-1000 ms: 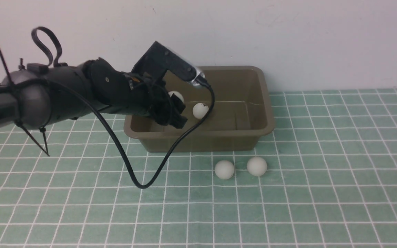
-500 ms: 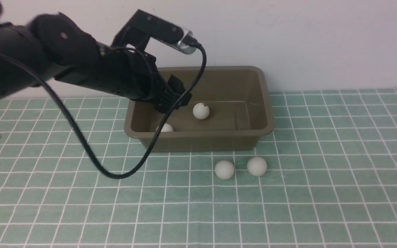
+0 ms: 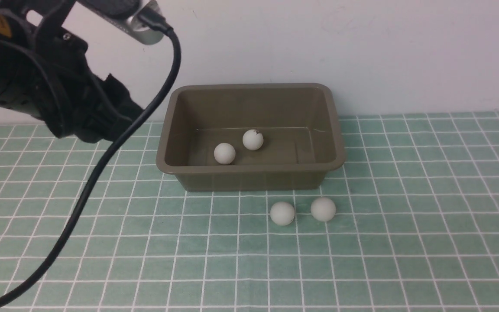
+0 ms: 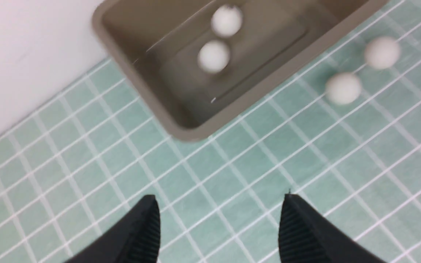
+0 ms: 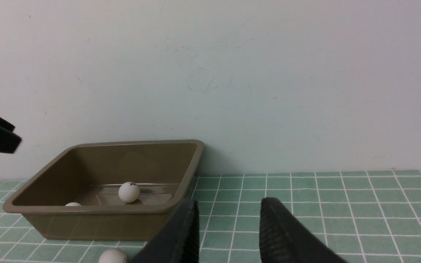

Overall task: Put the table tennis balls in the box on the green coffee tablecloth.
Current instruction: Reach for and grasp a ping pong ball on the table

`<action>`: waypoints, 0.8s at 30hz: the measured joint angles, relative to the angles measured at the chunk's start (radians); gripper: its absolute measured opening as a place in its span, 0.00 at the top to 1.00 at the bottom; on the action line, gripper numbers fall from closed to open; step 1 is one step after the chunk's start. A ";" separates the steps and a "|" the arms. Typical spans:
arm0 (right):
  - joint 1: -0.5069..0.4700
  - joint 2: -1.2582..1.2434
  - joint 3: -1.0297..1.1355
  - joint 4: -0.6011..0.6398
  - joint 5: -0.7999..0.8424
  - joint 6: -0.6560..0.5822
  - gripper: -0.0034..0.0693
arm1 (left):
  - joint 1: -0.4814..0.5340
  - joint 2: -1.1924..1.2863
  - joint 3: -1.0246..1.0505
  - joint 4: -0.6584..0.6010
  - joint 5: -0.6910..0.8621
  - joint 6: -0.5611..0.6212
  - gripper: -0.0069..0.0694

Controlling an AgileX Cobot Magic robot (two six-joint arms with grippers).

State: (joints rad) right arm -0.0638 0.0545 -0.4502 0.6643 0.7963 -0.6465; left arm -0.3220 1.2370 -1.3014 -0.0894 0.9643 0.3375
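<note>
The olive-brown box (image 3: 249, 175) stands on the green coffee tablecloth (image 3: 405, 242) against the wall. Two table tennis balls (image 3: 224, 153) (image 3: 252, 139) lie inside it. In front of it two more balls (image 3: 282, 213) (image 3: 322, 209) rest on the cloth. My left gripper (image 3: 124, 108) hangs high, left of the box. In the left wrist view this gripper (image 4: 219, 196) is open and empty above bare cloth. My right gripper (image 5: 228, 201) is out of the front view. Its fingers stand close together with nothing between them, high and right of the box (image 5: 104, 210).
A black cable (image 3: 89, 186) hangs from my left wrist and trails down across the left of the cloth. A plain white wall (image 3: 362, 52) rises directly behind the box.
My left gripper held a ball over the box, let it go, then rose and pulled back left. The dropped ball rolled along the box floor toward the other one.
</note>
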 joint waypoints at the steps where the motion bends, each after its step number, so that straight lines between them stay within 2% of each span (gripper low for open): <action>1: 0.000 0.035 -0.004 0.041 0.010 -0.040 0.65 | 0.000 -0.001 0.000 0.016 0.009 -0.016 0.39; 4: 0.000 0.149 -0.030 0.142 0.047 -0.168 0.65 | 0.000 -0.002 0.000 0.030 0.022 -0.029 0.39; 9: 0.000 0.384 -0.124 0.222 0.118 -0.329 0.65 | 0.000 -0.002 0.000 0.002 0.027 -0.034 0.39; 12: 0.000 0.586 -0.216 0.252 0.160 -0.383 0.65 | 0.000 -0.002 0.000 -0.030 0.027 -0.034 0.39; 19: 0.004 0.934 -0.348 0.235 0.183 -0.443 0.61 | 0.000 -0.002 0.000 -0.038 0.029 -0.033 0.39; 24: 0.114 1.128 -0.383 0.226 0.081 -0.451 0.59 | 0.000 -0.002 0.000 -0.038 0.029 -0.033 0.39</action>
State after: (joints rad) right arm 0.0503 1.1826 -0.8333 0.8905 0.8769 -1.0971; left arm -0.3220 1.2346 -1.3014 -0.1279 0.9931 0.3045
